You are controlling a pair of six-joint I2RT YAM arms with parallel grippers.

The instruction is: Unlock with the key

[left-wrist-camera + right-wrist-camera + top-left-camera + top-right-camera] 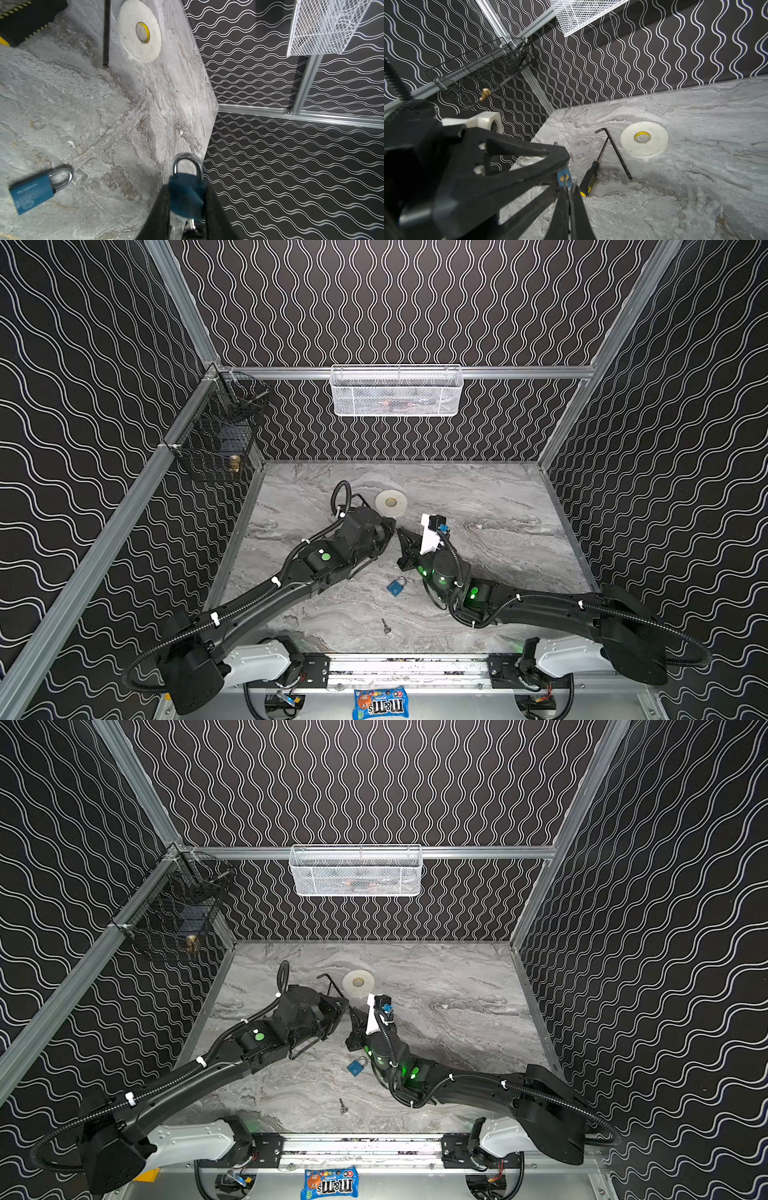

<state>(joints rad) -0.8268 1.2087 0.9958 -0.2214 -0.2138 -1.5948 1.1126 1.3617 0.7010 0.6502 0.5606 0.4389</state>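
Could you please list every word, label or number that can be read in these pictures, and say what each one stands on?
"m&m's": on the blue candy bag below the arm bases, upside down in both top views.
Embossed word and round stamp on the loose padlock: too blurred to read.
Held padlock: no text shows.

Two padlocks (33,192) (187,193), two keys (387,626) (191,224), two baskets (397,391) (216,435)
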